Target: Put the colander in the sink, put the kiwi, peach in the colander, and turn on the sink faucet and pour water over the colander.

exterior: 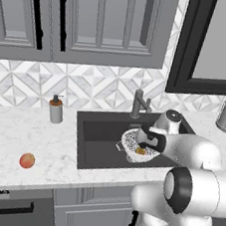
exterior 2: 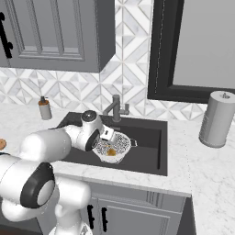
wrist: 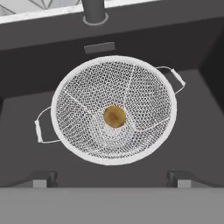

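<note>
from my right base camera i see the sink, a dark basin set in the pale marbled counter. the colander sits inside it near the middle, with the kiwi lying at its bottom. my arm reaches in from the lower left, and the gripper hangs just above the colander's near rim; i can't make out the fingers from here. the sink faucet stands upright behind the basin. a soap pump bottle is on the counter to the left, a grey canister well off to the right.
</note>
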Controlling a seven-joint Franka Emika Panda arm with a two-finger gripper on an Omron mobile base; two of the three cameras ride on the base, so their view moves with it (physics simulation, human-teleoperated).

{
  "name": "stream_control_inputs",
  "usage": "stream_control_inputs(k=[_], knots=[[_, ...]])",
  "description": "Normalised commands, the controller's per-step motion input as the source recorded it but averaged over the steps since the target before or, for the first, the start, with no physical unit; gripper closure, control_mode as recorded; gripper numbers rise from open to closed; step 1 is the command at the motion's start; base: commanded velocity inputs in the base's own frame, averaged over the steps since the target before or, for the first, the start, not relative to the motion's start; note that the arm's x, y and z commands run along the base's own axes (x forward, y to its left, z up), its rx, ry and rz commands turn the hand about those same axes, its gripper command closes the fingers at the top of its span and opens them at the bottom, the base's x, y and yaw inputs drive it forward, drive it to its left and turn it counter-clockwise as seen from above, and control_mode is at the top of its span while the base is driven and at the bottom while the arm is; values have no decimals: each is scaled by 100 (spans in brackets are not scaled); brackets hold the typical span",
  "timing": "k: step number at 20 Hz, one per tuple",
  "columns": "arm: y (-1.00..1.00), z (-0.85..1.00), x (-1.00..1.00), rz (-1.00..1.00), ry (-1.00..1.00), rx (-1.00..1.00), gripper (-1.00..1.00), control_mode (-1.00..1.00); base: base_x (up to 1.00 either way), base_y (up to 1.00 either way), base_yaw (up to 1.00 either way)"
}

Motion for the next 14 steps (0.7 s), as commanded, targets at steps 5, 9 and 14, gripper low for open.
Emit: stream_control_inputs(k=[5,9,14], knots=[[22,58,-31,-3,0,0,-100,-100,0,0,0],[36,46,-28,0,0,0,-100,-100,0,0,0],[50,38,-19,0,1,0,-100,-100,0,0,0]])
